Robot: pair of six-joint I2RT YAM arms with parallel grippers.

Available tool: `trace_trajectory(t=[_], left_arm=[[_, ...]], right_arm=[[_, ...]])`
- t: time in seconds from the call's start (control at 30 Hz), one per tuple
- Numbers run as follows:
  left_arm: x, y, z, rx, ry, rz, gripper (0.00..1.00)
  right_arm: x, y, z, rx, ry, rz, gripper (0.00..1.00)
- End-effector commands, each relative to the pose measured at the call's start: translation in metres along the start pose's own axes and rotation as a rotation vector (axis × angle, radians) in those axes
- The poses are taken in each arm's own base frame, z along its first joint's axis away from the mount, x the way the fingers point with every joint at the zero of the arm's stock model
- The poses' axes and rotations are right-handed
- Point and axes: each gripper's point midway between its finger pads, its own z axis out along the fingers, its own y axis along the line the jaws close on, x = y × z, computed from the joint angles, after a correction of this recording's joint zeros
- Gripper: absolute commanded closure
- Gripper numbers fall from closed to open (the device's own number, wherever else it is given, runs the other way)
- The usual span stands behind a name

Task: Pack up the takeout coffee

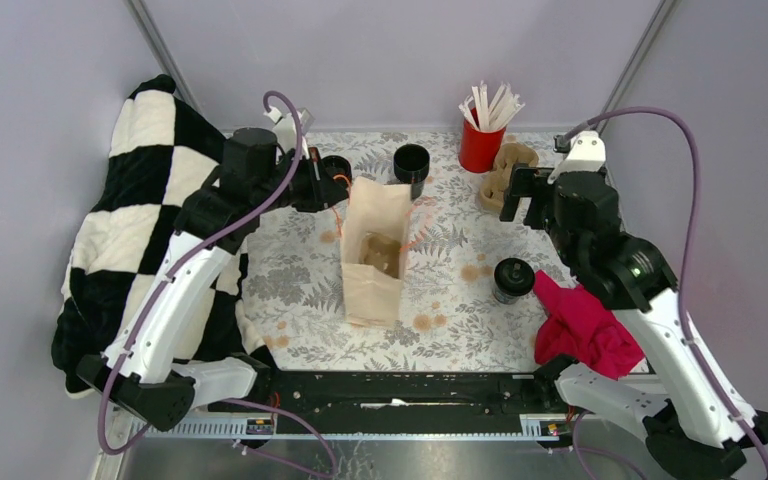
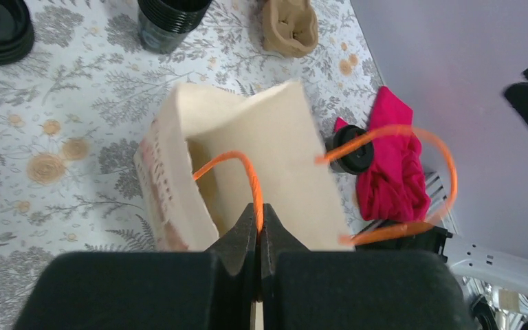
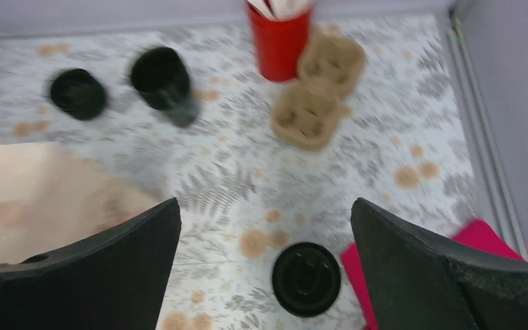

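Closest in, left hand (image 2: 258, 230) is pinched tight on the orange handle (image 2: 237, 161) of the paper bag (image 2: 275, 158), which stands open-mouthed. Beyond it I see my right hand (image 3: 265, 213) spread wide above the lidded coffee cup (image 3: 306, 278), upright on the bench (image 3: 234, 172) just beside a pink cloth (image 3: 488, 237), outside the bag.

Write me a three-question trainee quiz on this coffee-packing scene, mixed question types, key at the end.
1. True or false: the takeout coffee already sits inside the paper bag.
2. Which one pinches the bag's orange handle: the left end effector or the right end effector?
3. Which lies nearest the coffee? A) pink cloth B) red cup C) checkered blanket

Key: 1 false; 2 left; 3 A.
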Motion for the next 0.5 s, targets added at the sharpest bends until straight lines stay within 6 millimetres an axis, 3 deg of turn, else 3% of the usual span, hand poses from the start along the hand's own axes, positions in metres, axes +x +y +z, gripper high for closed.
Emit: trace_trajectory(t=[0.0,0.07,0.17,0.27,0.47], left_arm=[[-0.029,0.003,-0.016,-0.023,-0.042,0.084,1.0],[-0.035,-0.001,-0.02,0.005,-0.05,0.103,1.0],[-0.028,-0.003,-0.012,0.043,-0.012,0.089,1.0],[-0.011,-0.001,-0.004,0.077,0.028,0.062,1.0],[0.002,-0.01,-0.007,0.161,0.03,0.075,1.0]], right_arm=[[0.046,-0.04,0.025,0.182,0.151,0.041,0.0],[0.081,-0.041,0.041,0.168,0.315,0.019,0.0],[0.138,-0.028,0.053,0.105,0.593,0.0,0.0],[0.161,-0.02,0.054,0.074,0.673,0.029,0.0],[0.206,-0.041,0.049,0.176,0.841,-0.03,0.0]])
